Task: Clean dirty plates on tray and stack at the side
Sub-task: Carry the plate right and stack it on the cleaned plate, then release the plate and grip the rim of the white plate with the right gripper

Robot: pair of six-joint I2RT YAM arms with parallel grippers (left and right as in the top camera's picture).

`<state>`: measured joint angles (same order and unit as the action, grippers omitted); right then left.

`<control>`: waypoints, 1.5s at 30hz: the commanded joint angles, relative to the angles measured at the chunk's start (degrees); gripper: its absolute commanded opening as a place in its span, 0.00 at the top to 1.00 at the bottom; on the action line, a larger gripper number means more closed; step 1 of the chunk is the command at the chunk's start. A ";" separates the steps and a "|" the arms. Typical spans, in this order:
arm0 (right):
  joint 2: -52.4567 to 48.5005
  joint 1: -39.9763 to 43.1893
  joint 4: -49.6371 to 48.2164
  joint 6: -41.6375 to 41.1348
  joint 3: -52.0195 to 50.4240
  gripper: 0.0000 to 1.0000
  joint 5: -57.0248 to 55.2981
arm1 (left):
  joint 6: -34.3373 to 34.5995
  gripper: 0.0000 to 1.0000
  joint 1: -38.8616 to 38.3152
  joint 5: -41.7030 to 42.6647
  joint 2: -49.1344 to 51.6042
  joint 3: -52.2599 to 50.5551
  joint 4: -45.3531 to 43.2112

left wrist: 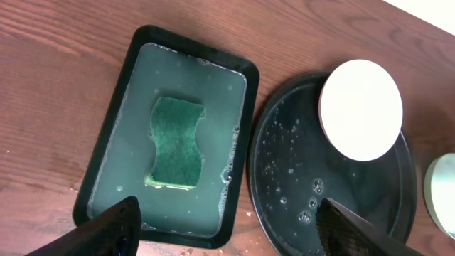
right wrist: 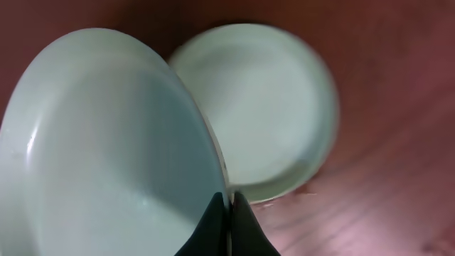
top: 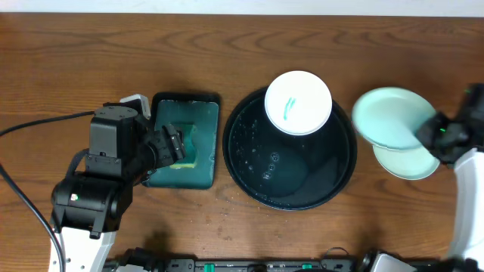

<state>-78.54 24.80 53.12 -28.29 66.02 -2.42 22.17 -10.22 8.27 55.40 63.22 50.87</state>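
The round black tray (top: 249, 162), wet-speckled, holds one white plate (top: 298, 102) with teal smears at its far rim; both also show in the left wrist view, the tray (left wrist: 284, 178) and the plate (left wrist: 360, 109). My right gripper (top: 437, 134) is shut on the rim of a pale aqua plate (top: 389, 117), held tilted above a third plate (top: 408, 162) that lies on the wood right of the tray. The right wrist view shows the jaws (right wrist: 229, 206) pinching the held plate (right wrist: 106, 142), with the lying plate (right wrist: 263, 107) behind. My left gripper (left wrist: 227, 227) is open and empty above the green tray.
A rectangular dark-green tray (top: 162, 177) of cloudy water stands left of the black tray, with a green sponge (left wrist: 175, 142) in it. A black cable (top: 30, 125) runs over the table's left side. Bare wood lies at the back.
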 commanded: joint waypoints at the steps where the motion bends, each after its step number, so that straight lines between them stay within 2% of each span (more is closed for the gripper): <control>1: -3.32 5.68 -0.90 -0.85 -2.75 0.99 0.81 | -0.52 0.21 0.28 0.09 0.02 0.98 0.09; 9: -12.00 11.50 -3.10 -0.70 -6.91 0.97 -0.46 | -0.52 0.21 0.28 0.09 0.02 0.98 0.09; 10: -12.48 11.61 -3.48 0.57 -6.88 0.90 0.92 | -0.52 0.21 0.28 0.09 0.02 0.98 0.09; 12: -12.22 11.39 -4.81 6.45 -6.86 0.66 8.31 | -0.52 0.21 0.28 0.09 0.02 0.98 0.09; 14: -10.67 10.56 -6.05 9.55 -6.82 0.59 13.60 | -0.52 0.21 0.28 0.09 0.02 0.98 0.09; 19: -2.45 5.79 -8.59 14.51 -6.73 0.56 26.18 | -0.52 0.21 0.28 0.09 0.02 0.98 0.09; 23: 5.44 -3.30 -12.79 16.37 -6.73 0.56 34.84 | -0.52 0.20 0.28 0.09 0.02 0.98 0.09; 26: 8.68 -12.37 -15.26 16.39 -6.73 0.52 30.10 | -0.52 0.21 0.28 0.09 0.02 0.98 0.09; 30: 7.65 -24.35 -16.55 16.39 -7.21 0.50 13.42 | -0.52 0.21 0.28 0.09 0.02 0.98 0.09; 34: 1.33 -33.09 -23.19 16.39 -9.33 0.36 -2.89 | -0.52 0.21 0.28 0.09 0.02 0.98 0.09; 39: -10.97 -36.15 -36.11 18.60 -10.97 0.35 -5.27 | -0.52 0.21 0.28 0.09 0.02 0.98 0.09; 45: -21.94 -34.86 -44.78 16.44 -10.97 0.36 -6.78 | -0.52 0.21 0.28 0.09 0.02 0.98 0.09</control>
<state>-98.19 -10.83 10.15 -11.09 55.24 -6.02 22.17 -10.22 8.27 55.40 63.22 50.85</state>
